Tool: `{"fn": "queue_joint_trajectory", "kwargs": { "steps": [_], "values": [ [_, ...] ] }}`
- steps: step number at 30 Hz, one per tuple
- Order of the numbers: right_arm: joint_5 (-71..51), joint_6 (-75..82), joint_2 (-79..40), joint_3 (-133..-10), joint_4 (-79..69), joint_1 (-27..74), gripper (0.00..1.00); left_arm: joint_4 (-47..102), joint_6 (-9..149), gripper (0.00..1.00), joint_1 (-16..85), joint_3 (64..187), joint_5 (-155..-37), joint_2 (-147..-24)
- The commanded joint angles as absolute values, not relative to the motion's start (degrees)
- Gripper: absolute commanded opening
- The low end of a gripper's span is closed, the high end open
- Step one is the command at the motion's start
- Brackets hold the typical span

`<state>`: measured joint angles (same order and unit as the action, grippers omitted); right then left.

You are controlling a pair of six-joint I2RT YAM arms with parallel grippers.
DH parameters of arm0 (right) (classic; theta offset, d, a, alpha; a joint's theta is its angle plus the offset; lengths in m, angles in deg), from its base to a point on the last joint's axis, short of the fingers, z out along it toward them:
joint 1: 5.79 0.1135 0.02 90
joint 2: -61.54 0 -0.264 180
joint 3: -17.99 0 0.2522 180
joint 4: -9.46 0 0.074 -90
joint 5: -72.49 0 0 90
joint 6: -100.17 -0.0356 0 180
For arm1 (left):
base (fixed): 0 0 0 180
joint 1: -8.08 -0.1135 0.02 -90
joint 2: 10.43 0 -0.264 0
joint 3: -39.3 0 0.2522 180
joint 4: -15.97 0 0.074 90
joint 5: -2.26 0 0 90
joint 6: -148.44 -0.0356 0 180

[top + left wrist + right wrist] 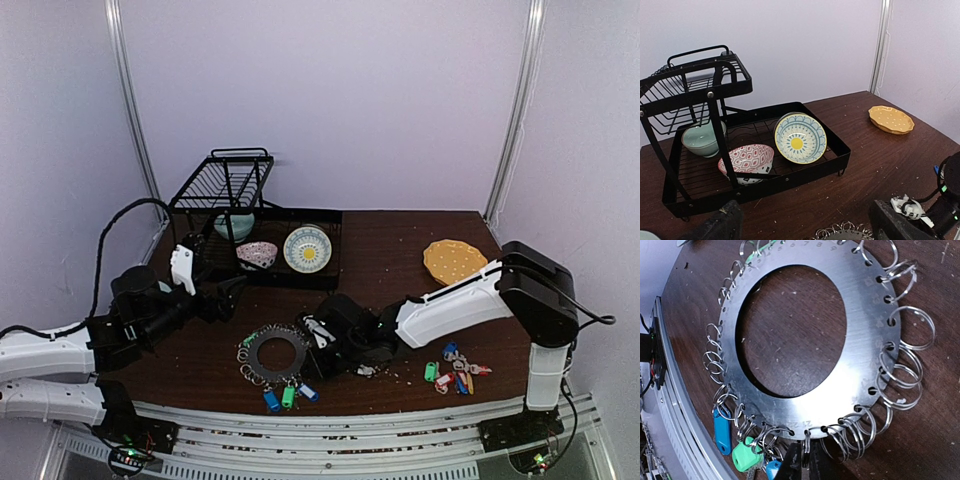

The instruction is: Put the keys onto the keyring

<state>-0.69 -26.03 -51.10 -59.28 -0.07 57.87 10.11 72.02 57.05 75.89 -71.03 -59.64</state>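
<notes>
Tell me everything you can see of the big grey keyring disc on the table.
The keyring is a flat brushed-metal disc with a wide round hole, lying flat on the dark wooden table. Small numbered holes along its rim carry many silver split rings. Blue tags and a green tag hang at its near edge. Beside them the right claw pinches one split ring.

— Keyring (865, 315): brushed grey metal, satin sheen. Its split rings (855, 432): bright polished wire.
— Tags (721, 427): smooth blue and green plastic. Tabletop (790, 335): dark matt wood, crumb-flecked. Rack (790, 177): matt black metal. Plate (800, 138): glossy glazed ceramic.
</notes>
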Motion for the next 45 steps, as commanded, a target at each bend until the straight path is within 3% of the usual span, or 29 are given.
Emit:
{"fn": "queue_joint_trajectory", "kwargs": {
  "steps": [1,8,15,22,29,33,45],
  "values": [
    [-2.3,-25.05,-51.27,-59.73,-1.88,57.48,0.01,8.31,71.29,0.91,57.25,75.98,-73.07,-60.44],
    [-1.39,-15.75,-47.19,-61.14,-7.58,57.47,0.0,8.05,69.57,0.91,57.21,76.77,-77.19,-61.49],
    [-0.56,1.82,-38.54,-63.39,-16.27,57.43,0.0,4.75,67.0,0.88,57.3,77.59,-88.47,-62.79],
    [-0.09,16.64,-31.0,-69.29,-25.05,57.48,0.0,9.67,61.51,0.65,60.85,83.75,-103.66,-67.12],
    [0.74,25.77,-22.35,-68.03,-21.42,58.32,0.0,14.85,56.77,0.43,65.72,88.51,-110.88,-71.49],
    [0.8,27.65,-18.91,-65.03,-17.72,58.75,0.0,13.73,55.26,0.35,65.88,89.27,-111.72,-72.19],
    [2.55,30.97,-16.94,-64.55,-16.34,59.48,0.0,8.27,50.24,0.25,69.66,91.05,-110.05,-76.54]
  ]
}}
